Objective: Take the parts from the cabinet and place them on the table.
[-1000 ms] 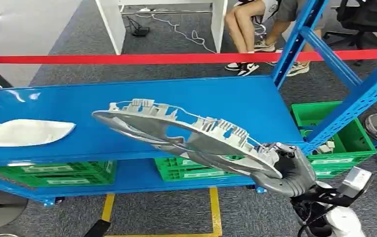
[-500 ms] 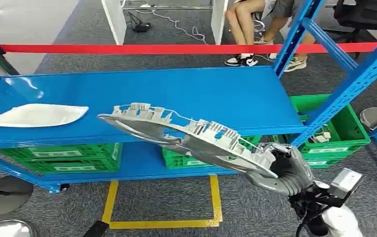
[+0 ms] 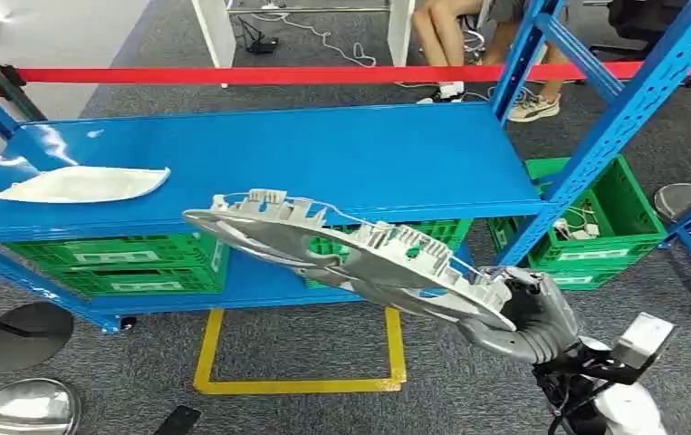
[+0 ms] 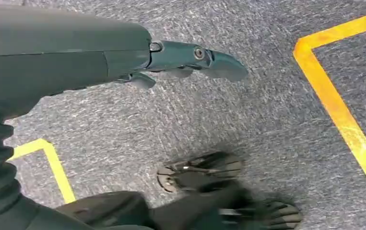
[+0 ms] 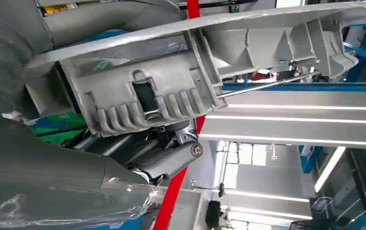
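**Right robot hand carrying the grey part in front of the blue shelf**

We are looking down from the head view at the right robot hand [image 3: 527,313], which is grasping one end of a long grey plastic part [image 3: 341,249]. The part is reaching out to the left from the hand, tilted, with its ribbed and tabbed edge turned upward. It is hanging in the air in front of the blue shelf [image 3: 341,154], touching neither the shelf top nor the floor. In the right wrist view we are seeing the same part [image 5: 171,91] close up, its ribbed housing sitting against the dark fingers [image 5: 166,153] that are wrapping it from beneath.

A second, white part [image 3: 83,184] is lying flat on the left end of the shelf top, well apart from the one being held. Green crates [image 3: 115,267] are sitting on the lower level of the shelf, and another green crate [image 3: 595,227] is standing on the floor at the right, beside the blue uprights. A red barrier tape [image 3: 323,74] is stretching across behind the shelf, and a person's legs [image 3: 441,41] are showing beyond it.

The left robot hand [image 4: 190,55] is hanging over grey carpet marked with yellow tape [image 4: 344,115], its fingers stretched out straight and holding nothing.
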`<state>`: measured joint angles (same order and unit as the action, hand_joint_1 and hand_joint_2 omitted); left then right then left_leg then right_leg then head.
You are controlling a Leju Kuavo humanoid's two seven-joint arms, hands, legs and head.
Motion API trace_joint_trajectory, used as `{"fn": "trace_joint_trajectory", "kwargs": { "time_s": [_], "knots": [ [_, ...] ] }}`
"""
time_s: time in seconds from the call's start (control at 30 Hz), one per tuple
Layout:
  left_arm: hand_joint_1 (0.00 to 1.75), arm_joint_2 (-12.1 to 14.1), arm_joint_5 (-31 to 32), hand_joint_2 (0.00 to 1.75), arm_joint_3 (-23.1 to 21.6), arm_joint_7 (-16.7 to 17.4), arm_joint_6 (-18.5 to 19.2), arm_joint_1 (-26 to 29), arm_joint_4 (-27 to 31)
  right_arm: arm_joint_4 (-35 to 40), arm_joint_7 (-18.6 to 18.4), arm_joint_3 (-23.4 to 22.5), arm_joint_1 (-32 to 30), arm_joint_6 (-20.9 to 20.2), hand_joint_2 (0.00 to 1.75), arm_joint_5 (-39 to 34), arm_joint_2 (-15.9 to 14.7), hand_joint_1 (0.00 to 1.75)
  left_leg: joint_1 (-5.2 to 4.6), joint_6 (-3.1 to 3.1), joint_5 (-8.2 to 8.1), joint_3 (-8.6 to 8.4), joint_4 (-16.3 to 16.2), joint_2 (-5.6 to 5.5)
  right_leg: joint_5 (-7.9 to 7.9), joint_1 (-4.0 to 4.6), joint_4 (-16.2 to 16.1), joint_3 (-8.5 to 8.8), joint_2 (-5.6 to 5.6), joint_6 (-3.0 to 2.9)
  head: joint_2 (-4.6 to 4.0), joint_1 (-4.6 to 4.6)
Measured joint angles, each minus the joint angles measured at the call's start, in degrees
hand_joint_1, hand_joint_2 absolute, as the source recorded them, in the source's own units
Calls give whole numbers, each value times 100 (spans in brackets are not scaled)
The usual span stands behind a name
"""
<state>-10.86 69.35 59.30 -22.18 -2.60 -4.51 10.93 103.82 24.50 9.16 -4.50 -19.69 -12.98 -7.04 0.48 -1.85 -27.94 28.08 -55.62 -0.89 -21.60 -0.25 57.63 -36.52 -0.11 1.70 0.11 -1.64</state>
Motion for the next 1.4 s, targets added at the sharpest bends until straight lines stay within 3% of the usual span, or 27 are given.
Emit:
{"fn": "trace_joint_trajectory", "kwargs": {
  "time_s": [0.1, 0.13, 0.17, 0.23, 0.27, 0.3, 0.37, 0.4, 0.43, 0.5, 0.57, 0.63, 0.67, 0.73, 0.77, 0.8, 0.87, 0.93, 0.97, 1.0, 1.03, 1.13, 1.2, 1.27, 1.3, 1.33, 1.4],
  "knots": [
    [0, 4, 15, 175, 0, -15, 2, 37, 0, 13, 54, -30, -110, -24, 175, -85, 0, 175, -42, 158, 115, 130, -4, 16, 161, -35, -59, -49, 3, 108, 0, 4],
    [0, 11, 13, 175, 0, -20, 0, 61, 2, 28, 77, -63, -212, -35, 175, -107, 0, 175, -15, 216, 174, 182, 23, 52, 76, -58, -17, -97, 10, 131, 0, 17],
    [0, 18, 11, 175, 2, -26, -11, 73, 2, 48, 96, -96, -304, -55, 175, -135, 0, 175, -18, 262, 230, 234, 23, 46, -222, -54, 155, -202, 2, 139, 0, -26],
    [0, 13, 11, 175, 2, -88, -17, 76, 0, 79, 147, -142, -393, -72, 175, -177, 0, 175, -37, 301, 350, 384, 19, 47, -952, -47, 1069, -426, 7, 161, 0, -42],
    [0, 11, 15, 175, 2, -127, -24, 77, 0, 92, 177, -173, -428, -90, 175, -203, 0, 175, -51, 304, 409, 459, 17, 50, -1159, -42, 1487, -510, 8, 160, 0, -37],
    [0, 7, 17, 175, 2, -153, -33, 76, 0, 112, 214, -197, -488, -118, 175, -227, 0, 175, -62, 306, 470, 539, 12, 53, -1204, -35, 1759, -516, 9, 154, 0, -42],
    [0, 4, 20, 175, 2, -177, -50, 77, 0, 157, 280, -236, -600, -168, 175, -230, 0, 175, -73, 299, 579, 684, 7, 57, -887, -19, 1583, -204, 10, 120, 0, -37],
    [0, 4, 24, 175, 2, -179, -61, 77, 0, 186, 308, -256, -651, -177, 175, -205, 0, 175, -75, 287, 641, 759, 5, 57, -664, -10, 1155, 139, 10, 93, 0, -39],
    [0, 4, 26, 175, 2, -181, -68, 74, 0, 212, 345, -273, -691, -181, 175, -188, 0, 175, -75, 270, 694, 811, 2, 53, -584, -1, 610, 550, 11, 68, 0, -39],
    [0, 7, 28, 175, 2, -179, -70, 79, 0, 265, 431, -291, -733, -175, 175, -166, 0, 175, -91, 209, 796, 881, -12, 62, -887, 33, -288, 1088, 18, 58, 0, -26],
    [0, 11, 78, 175, 2, -177, -61, 88, 0, 319, 536, -323, -851, -140, 175, -146, 2, 175, -58, 155, 915, 885, 23, 62, -795, 69, -181, 940, 26, 51, 0, -53],
    [0, 50, 116, 175, 0, -170, -48, 108, 0, 393, 570, -332, -956, -77, 175, -72, 15, 175, -58, 70, 906, 955, 17, 55, -674, 19, -213, 916, 7, -61, 0, -55],
    [0, 57, 127, 175, -2, -164, -39, 119, 0, 418, 579, -332, -1006, -50, 175, -52, 15, 175, -57, 17, 629, 1012, -116, 55, -615, 22, -206, 845, 5, -106, 0, -31],
    [0, 76, 127, 175, -2, -157, -20, 117, 2, 481, 627, -334, -1099, 26, 175, -18, 20, 175, -34, -35, -59, 1230, -952, 55, -503, 22, -192, 704, -5, -166, 0, -15],
    [0, 79, 127, 175, -2, -140, -9, 109, 0, 490, 645, -339, -1122, 70, 175, -17, 20, 175, -29, -57, -302, 1346, -1438, 55, -445, 22, -185, 627, -10, -168, 0, -15],
    [0, 85, 127, 175, -2, -120, 2, 102, 0, 490, 658, -348, -1147, 96, 175, -15, 24, 175, -25, -71, -389, 1397, -1759, 55, -388, 22, -176, 548, -12, -165, 0, -13],
    [0, 118, 127, 175, -4, -72, 9, 86, 0, 511, 723, -372, -1209, 170, 175, 48, 39, 175, -7, -86, -128, 1190, -1722, 56, -285, 19, -143, 373, -11, -143, 0, -13],
    [0, 138, 127, 175, -4, -72, 39, 55, 2, 562, 765, -411, -1261, 201, 175, 112, 44, 175, 11, -74, 223, 569, -937, 56, -207, 7, -87, 222, -7, -88, 0, -15],
    [0, 138, 127, 175, -4, -85, 48, 33, 0, 592, 778, -428, -1261, 212, 175, 122, 44, 175, 10, -85, 172, 203, -455, 217, -184, 22, -54, 184, -56, -63, 0, -7],
    [0, 138, 127, 175, -7, -98, 59, -10, 2, 623, 787, -446, -1264, 216, 175, 127, 44, 175, -48, -61, 51, 11, -66, 285, -164, 62, -14, 137, -66, -42, 0, 13],
    [0, 136, 127, 175, -7, -107, 59, -60, 0, 632, 802, -463, -1257, 216, 175, 127, 44, 175, -32, 40, -11, 15, 29, 275, -110, 56, -10, 106, -103, -4, 0, -11],
    [0, 125, 120, 175, -7, -116, 35, -64, 0, 629, 813, -520, -1191, 216, 175, 144, 46, 175, -59, 212, 116, 169, 41, 137, -18, 16, -17, 31, -211, 69, 0, 4],
    [0, 127, 74, 175, -2, -166, 22, -43, 0, 625, 833, -568, -1143, 216, 175, 131, 52, 175, -52, 299, 199, 253, 38, 68, -524, 7, 404, -156, -78, 118, 0, -22],
    [0, 111, 57, 175, -2, -225, 17, -72, 0, 616, 837, -640, -1073, 210, 175, 90, 57, 175, -64, 328, 304, 371, 34, -10, -1063, 13, 1340, -443, -12, 133, 0, -31],
    [0, 105, 53, 175, -2, -223, 0, -75, 0, 610, 835, -664, -1050, 195, 175, 77, 61, 175, -71, 330, 352, 426, 32, -48, -1190, 14, 1698, -535, -9, 127, 0, -31],
    [0, 103, 41, 175, -2, -216, -13, -72, 0, 605, 833, -689, -1046, 179, 175, 68, 68, 175, -77, 325, 396, 476, 31, -97, -1180, 16, 1817, -518, -8, 114, 0, -24],
    [0, 103, 33, 175, -2, -197, -22, -61, 0, 601, 828, -723, -1045, 168, 175, 68, 77, 175, -83, 307, 483, 567, 28, -216, -886, 20, 1263, -67, 21, 70, 0, -28]
  ]
}}
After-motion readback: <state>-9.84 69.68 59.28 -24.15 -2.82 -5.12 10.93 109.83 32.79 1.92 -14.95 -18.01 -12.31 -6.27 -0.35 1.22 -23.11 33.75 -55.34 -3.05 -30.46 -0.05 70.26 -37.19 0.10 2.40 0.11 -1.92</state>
